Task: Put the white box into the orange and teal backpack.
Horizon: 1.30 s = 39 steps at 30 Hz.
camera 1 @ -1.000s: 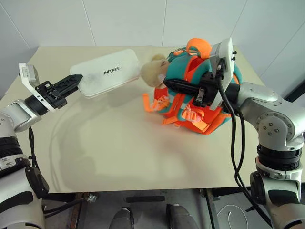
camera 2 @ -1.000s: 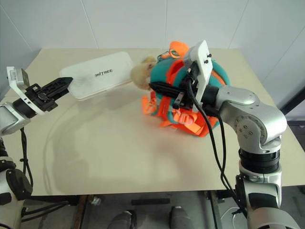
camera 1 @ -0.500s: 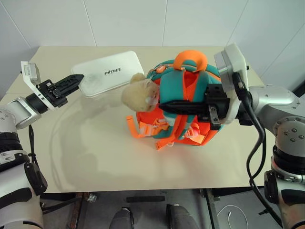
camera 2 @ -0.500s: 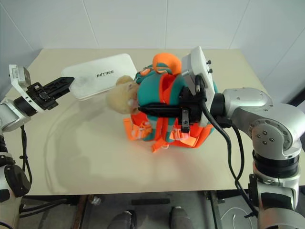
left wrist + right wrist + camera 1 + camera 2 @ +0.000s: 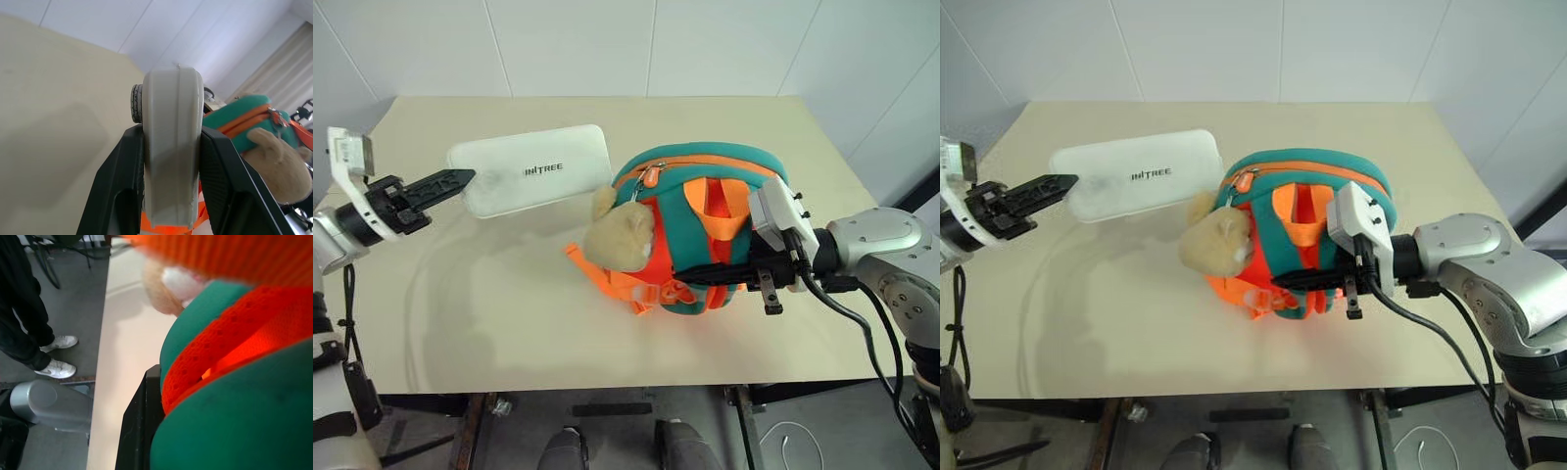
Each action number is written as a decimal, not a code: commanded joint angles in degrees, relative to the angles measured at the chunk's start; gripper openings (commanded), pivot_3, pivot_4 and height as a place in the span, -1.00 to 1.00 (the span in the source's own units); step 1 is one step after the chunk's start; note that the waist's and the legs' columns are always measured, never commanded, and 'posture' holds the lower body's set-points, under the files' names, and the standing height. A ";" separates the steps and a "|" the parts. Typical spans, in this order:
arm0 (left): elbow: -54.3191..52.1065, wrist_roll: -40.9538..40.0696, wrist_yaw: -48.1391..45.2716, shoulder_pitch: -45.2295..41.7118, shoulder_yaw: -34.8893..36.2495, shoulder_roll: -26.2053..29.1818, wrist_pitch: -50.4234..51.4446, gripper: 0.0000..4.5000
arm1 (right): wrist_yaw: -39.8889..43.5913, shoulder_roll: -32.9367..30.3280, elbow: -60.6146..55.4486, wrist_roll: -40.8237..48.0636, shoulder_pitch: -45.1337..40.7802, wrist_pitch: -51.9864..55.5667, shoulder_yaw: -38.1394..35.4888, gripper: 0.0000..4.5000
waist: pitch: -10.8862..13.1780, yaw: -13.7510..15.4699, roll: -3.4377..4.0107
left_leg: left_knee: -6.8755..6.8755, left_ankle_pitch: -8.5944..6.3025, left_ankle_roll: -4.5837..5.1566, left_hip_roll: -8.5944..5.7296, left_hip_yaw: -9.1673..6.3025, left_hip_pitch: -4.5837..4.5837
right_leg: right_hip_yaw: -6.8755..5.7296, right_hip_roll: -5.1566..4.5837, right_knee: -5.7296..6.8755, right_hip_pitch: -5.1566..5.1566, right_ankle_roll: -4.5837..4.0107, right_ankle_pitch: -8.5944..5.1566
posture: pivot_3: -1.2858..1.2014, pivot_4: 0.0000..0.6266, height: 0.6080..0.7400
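Note:
My left gripper [image 5: 450, 182] is shut on the left end of the white box [image 5: 530, 181], holding it off the table at the left, roughly level. In the left wrist view the box's end [image 5: 171, 147] is clamped between the two black fingers [image 5: 122, 186]. The orange and teal backpack [image 5: 705, 164] is at the middle right, with its tan plush toy [image 5: 619, 240] toward the box. At the bag's near side, my right gripper [image 5: 690, 277] is shut on an orange and teal strap [image 5: 220, 357]. A small gap separates the box's right end from the backpack.
The beige table [image 5: 509, 313] has bare surface at the left and front. White walls stand behind it. Loose orange strap ends [image 5: 582, 264] trail off the bag's left side. A person's legs and white shoes [image 5: 29, 338] show beside the table in the right wrist view.
The right gripper has come down and drawn back with the strap, and the backpack has tipped up to stand more upright, nearer the front. The left gripper pulled the box slightly left and toward the front.

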 commanded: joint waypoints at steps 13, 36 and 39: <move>-11.65 -6.84 -5.75 8.24 11.25 2.11 -6.84 -0.45 | 1.13 0.05 1.93 -0.67 -0.52 -1.61 -1.01 -1.00 | 0.00 0.90 -0.01 | 0.13 -0.03 0.06 0.00 -0.03 0.03 | -0.01 -0.01 0.04 0.08 -0.01 0.00 | 0.03 -0.52 1.00; -9.62 0.73 -14.79 2.63 -4.95 4.55 -13.97 -0.45 | 1.79 2.01 4.58 -2.11 -2.53 -2.14 0.17 -1.00 | 0.00 0.94 -0.01 | 0.22 -0.03 0.08 0.00 -0.03 0.03 | -0.01 0.02 0.08 0.10 -0.01 0.00 | 0.03 -0.52 1.00; -8.11 3.79 -16.22 0.51 -8.27 5.10 -16.42 -0.45 | 1.98 2.26 4.81 -2.66 -2.63 -2.29 0.45 -1.00 | 0.00 0.97 -0.01 | 0.28 -0.04 0.08 -0.01 -0.02 0.03 | -0.01 0.02 0.12 0.11 -0.01 0.00 | 0.03 -0.52 1.00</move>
